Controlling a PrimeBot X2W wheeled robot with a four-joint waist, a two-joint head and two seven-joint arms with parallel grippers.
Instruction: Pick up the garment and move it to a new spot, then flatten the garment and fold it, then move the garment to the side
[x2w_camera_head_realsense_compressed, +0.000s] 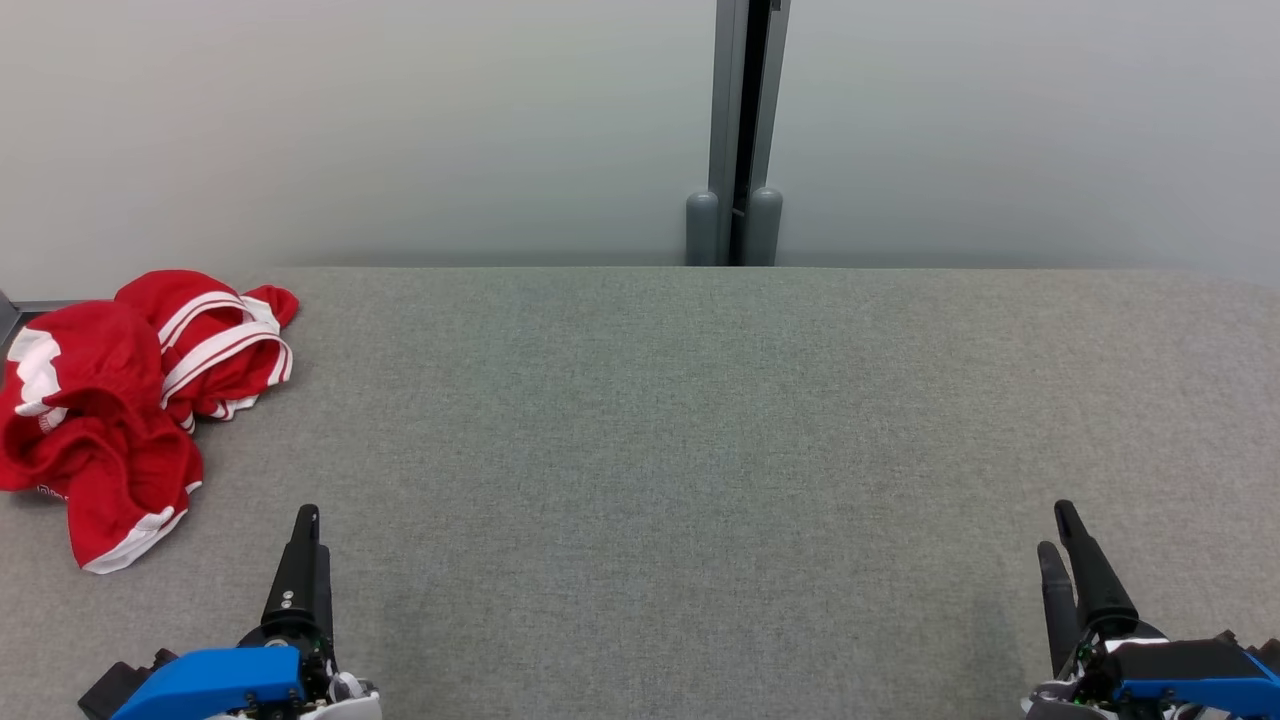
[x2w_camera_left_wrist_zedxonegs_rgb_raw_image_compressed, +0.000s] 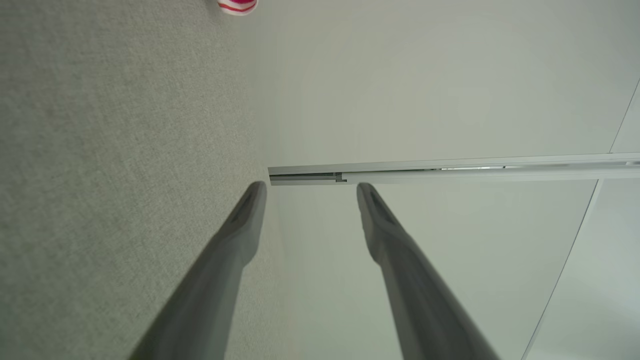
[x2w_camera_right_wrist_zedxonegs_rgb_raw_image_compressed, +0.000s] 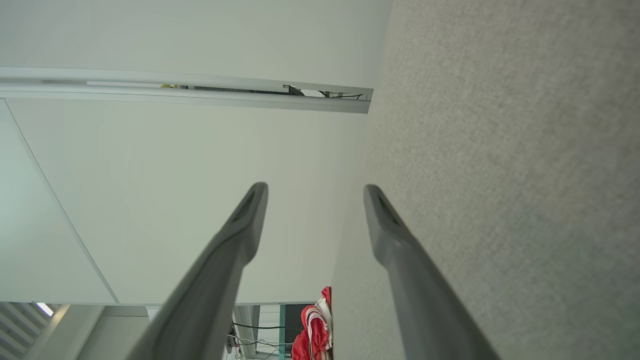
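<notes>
The garment (x2w_camera_head_realsense_compressed: 120, 400), red with white stripes and trim, lies crumpled at the far left of the grey table (x2w_camera_head_realsense_compressed: 680, 450), partly over its left edge. My left gripper (x2w_camera_head_realsense_compressed: 305, 520) hovers at the lower left, a short way right of the garment and apart from it. The left wrist view has its fingers (x2w_camera_left_wrist_zedxonegs_rgb_raw_image_compressed: 250, 210) spread wide, open and holding nothing, with a scrap of the garment (x2w_camera_left_wrist_zedxonegs_rgb_raw_image_compressed: 237, 5) at the top edge. At the lower right my right gripper (x2w_camera_head_realsense_compressed: 1058, 530) is open and holds nothing. The right wrist view shows the garment (x2w_camera_right_wrist_zedxonegs_rgb_raw_image_compressed: 315, 330) far off at the bottom.
A pale wall (x2w_camera_head_realsense_compressed: 350, 130) runs behind the table's far edge, with a grey vertical post (x2w_camera_head_realsense_compressed: 735, 130) at its middle. The table's grey fabric top stretches bare between the two grippers.
</notes>
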